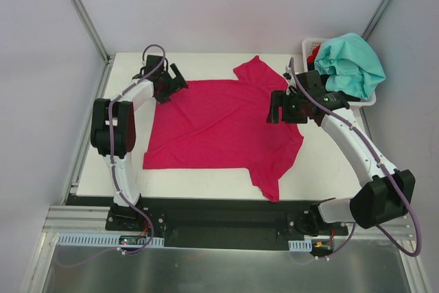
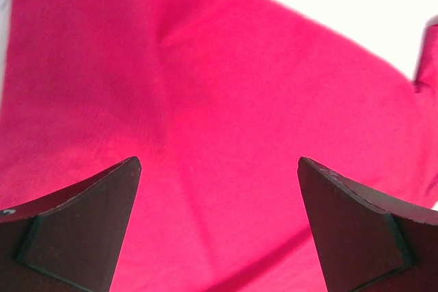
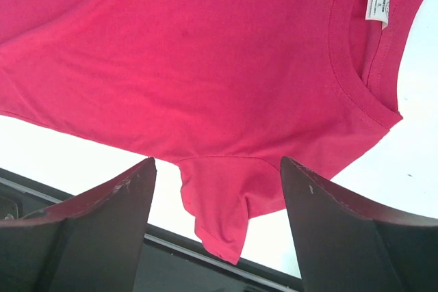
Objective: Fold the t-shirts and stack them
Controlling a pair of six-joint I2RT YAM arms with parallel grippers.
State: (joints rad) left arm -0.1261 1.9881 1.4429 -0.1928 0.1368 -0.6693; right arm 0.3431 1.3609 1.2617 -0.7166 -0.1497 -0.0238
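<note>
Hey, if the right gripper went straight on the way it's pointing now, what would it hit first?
Most likely the magenta t-shirt, about where its sleeve joins the body; that spot sits between the open fingers of the right gripper. Nothing shows in between, though depth is hard to judge.

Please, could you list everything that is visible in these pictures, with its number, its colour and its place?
pink t-shirt: one, magenta-pink, spread flat on the table
label: one, white, inside the pink t-shirt's collar
teal t-shirt: one, teal-mint, heaped over the basket
red cloth: one piece, red, in the basket, mostly hidden
basket: one, white, far right corner of the table
table: one, white
left arm: one, white and black, left of the shirt
right arm: one, white and black, right of the shirt
left fingers: two, dark, open above the hem end
right fingers: two, dark, open above the collar end
</note>
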